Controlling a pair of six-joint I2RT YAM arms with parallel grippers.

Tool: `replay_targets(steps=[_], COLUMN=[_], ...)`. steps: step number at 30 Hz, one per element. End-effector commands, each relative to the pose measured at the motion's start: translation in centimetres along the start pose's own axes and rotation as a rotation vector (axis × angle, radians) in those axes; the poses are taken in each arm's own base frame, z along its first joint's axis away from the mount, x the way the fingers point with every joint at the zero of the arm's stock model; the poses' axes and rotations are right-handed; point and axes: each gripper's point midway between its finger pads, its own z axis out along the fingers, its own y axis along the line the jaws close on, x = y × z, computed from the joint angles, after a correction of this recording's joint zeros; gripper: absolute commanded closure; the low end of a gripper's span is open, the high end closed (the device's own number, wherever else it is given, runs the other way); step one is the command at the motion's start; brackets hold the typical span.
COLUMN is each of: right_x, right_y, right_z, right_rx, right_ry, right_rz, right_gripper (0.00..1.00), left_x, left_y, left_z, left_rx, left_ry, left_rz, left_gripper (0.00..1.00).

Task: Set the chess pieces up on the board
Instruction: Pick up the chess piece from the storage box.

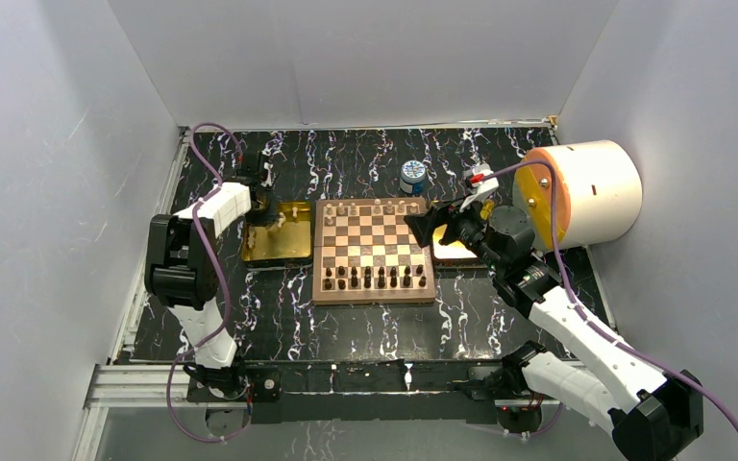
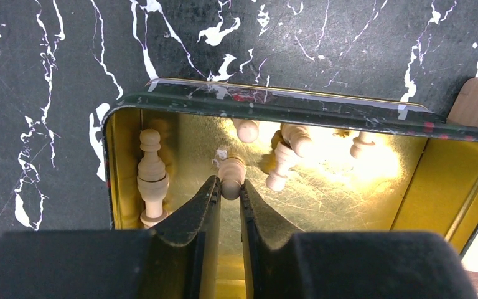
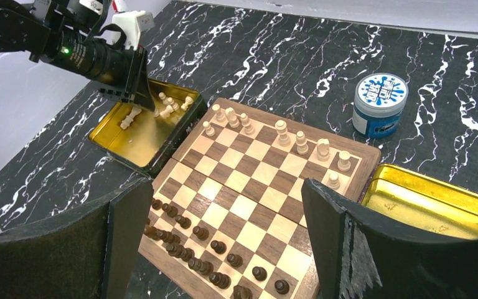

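Pinching a cream chess piece (image 2: 231,175) at their tips, the left jaws clench inside the gold tray (image 2: 435,180); right jaws stand released.

board (image 2: 475,104) cut off at frame edge, glare washing out chess pieces (image 2: 361,144) in tray (image 2: 448,180)

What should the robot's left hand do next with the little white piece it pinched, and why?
Probably lift straight up. The left gripper is shut on a small cream chess piece inside the gold tray, with the tray's wall and other loose pieces close by. Rising first should clear them before heading to the chessboard, whose cream side has gaps.
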Motion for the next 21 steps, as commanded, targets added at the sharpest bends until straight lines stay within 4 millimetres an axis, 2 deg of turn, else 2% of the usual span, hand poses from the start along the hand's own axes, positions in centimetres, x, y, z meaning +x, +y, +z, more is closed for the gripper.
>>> replay_targets(steps=[1,8,12,16,21], right_x=[-1.5,-1.2,-1.1,-0.6,0.1], right_y=[0.6,0.2,-1.0,-2.6,-2.7], right_z=[-0.2,-0.4,-0.3,-0.2,-0.1], right_rx=[-0.013,0.014,0.086,0.197,0.216], right_ry=[-0.035,-0.026,-0.027,-0.011,0.034], right_rz=[0.022,0.044,0.074,0.163,0.181], right_gripper=[0.01,0.01,0.01,0.01,0.01], left_x=[-2.2,-3.5,-4.1,-4.4,-4.4], left_y=[-0.3,-1.3,-2.6,-5.0,-9.2], left_z=[-2.4,-5.6,-7.5,-9.3,-11.5], left_rx=[0.013,0.053,0.086,0.121,0.157], left_ry=[-0.055,-0.099,-0.120,-0.150,-0.196], left_rz=[-0.016,-0.028,-0.016,0.020,0.086], left_gripper=[0.90,0.93,0.93,0.93,0.93])
